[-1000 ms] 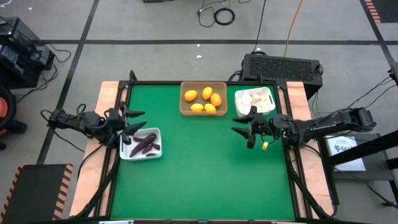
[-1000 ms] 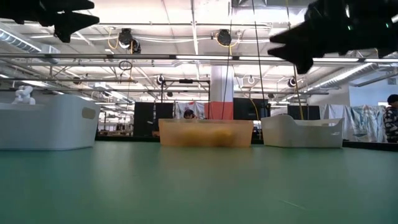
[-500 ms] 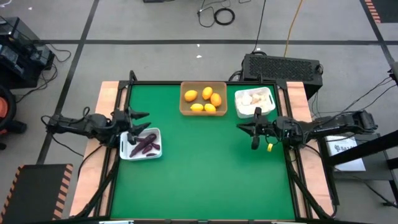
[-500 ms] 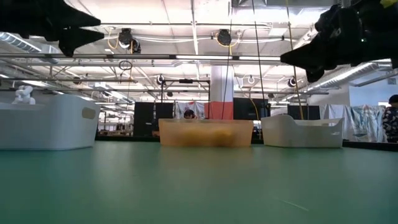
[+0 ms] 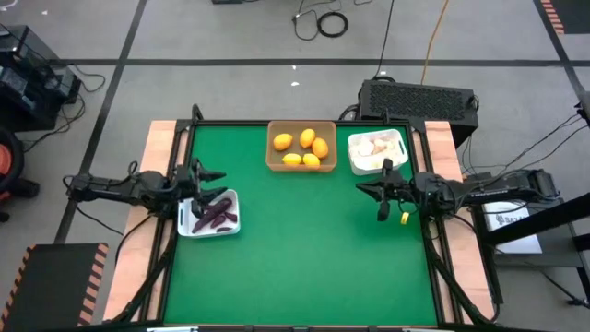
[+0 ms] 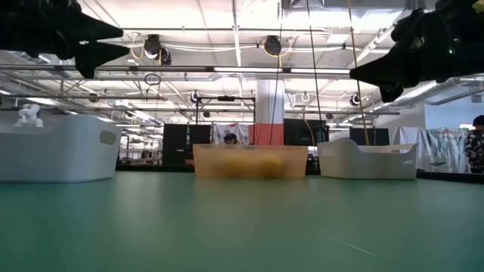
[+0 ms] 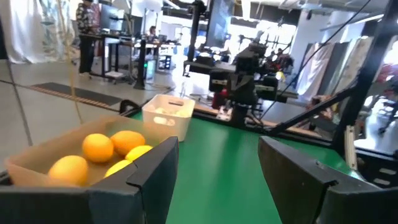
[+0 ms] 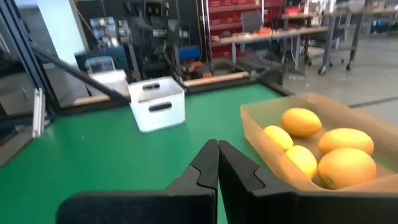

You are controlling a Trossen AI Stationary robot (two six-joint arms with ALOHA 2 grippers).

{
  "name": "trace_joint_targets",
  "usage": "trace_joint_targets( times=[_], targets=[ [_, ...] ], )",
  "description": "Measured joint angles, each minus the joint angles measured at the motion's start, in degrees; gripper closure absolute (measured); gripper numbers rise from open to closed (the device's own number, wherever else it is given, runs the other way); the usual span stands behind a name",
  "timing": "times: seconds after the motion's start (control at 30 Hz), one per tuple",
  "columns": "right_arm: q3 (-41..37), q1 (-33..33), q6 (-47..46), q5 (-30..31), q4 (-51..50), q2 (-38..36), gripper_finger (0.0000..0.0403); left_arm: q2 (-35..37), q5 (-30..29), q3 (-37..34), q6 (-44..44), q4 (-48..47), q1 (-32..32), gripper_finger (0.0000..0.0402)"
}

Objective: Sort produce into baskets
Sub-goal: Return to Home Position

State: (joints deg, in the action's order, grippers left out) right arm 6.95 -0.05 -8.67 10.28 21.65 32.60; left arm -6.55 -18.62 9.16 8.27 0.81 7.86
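**Produce sorted in three baskets**

Round yellow-orange fruits [image 5: 302,148] filled the tan basket [image 5: 270,148] at top centre. Whitish garlic bulbs [image 5: 376,148] lay in the white basket [image 5: 404,148] to its right. Dark purple pieces [image 5: 214,214] lay in the other white basket [image 5: 184,226] at middle left. Above the green desk [image 5: 295,267], the left gripper [image 5: 208,183] hovered over that basket's upper edge, jaws partly open and empty. The right gripper [image 5: 361,190] hung below the garlic bulbs, jaws closed together, holding nothing.
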Motion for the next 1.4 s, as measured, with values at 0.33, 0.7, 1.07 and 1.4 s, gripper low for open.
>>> trace_joint_targets(
  times=[0.33, 0.7, 1.07, 1.4],
  targets=[
    [-6.02, -0.11, -2.84, -1.12, 3.40, -0.26, 0.0403, 0.02, 3.19, -3.52, 0.46, 4.90, -0.07, 0.0173],
    [-6.02, -3.54, -0.26, -1.44, -8.47, -7.67, 0.0403, 0.04, 3.55, -5.76, 2.19, 4.89, -0.04, 0.0224],
    [-5.95, -7.27, 1.07, -1.75, -19.56, -18.37, 0.0402, 0.04, 3.64, -8.64, 4.92, 4.77, -0.02, 0.0283],
    [-5.49, -8.63, 5.42, -3.18, -21.07, -21.72, 0.0402, -0.02, 5.87, -8.76, 1.73, 3.11, 0.00, 0.0312]
  ],
)
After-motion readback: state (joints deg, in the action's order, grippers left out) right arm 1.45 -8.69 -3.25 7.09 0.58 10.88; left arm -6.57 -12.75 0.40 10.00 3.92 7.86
